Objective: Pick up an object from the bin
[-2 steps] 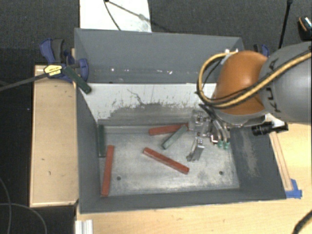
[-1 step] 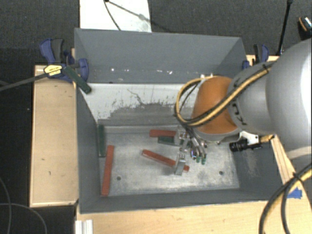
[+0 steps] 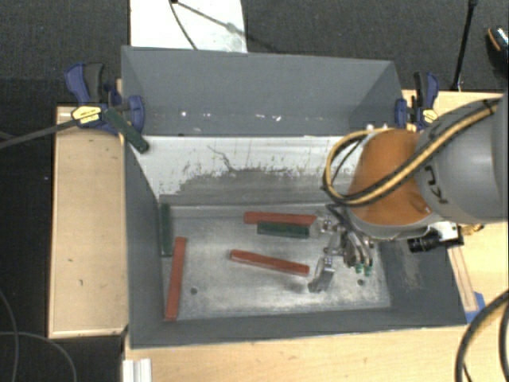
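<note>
My gripper [image 3: 322, 277] is low in the right part of the bin, close above the floor. It stands at the right end of a red stick [image 3: 269, 263] that lies slanted across the middle of the floor. Whether it touches that stick is unclear. Just behind lie another red stick [image 3: 278, 219] and a dark green stick [image 3: 282, 230], side by side and left of the gripper.
A third red stick [image 3: 175, 278] lies lengthwise near the left wall, with a dark green stick [image 3: 165, 229] against that wall behind it. The arm with its orange cover and cables hangs over the bin's right side.
</note>
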`<state>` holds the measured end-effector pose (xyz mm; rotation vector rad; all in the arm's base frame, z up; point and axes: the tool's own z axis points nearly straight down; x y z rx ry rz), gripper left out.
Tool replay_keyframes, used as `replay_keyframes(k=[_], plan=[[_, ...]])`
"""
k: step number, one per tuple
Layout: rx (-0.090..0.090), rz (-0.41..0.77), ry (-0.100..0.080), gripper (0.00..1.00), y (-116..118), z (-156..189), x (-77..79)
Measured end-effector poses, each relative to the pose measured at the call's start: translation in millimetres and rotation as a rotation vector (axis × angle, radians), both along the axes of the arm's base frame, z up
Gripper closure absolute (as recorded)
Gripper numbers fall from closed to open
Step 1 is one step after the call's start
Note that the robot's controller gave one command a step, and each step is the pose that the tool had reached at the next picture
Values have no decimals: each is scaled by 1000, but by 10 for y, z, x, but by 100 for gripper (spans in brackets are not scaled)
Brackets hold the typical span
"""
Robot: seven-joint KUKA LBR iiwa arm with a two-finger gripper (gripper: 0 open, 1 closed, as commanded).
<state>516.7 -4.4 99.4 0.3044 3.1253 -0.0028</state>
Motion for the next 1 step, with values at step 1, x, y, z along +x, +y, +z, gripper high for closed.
replay_keyframes(k=[1], plan=[[5,42,4,0,649,-305,-124]])
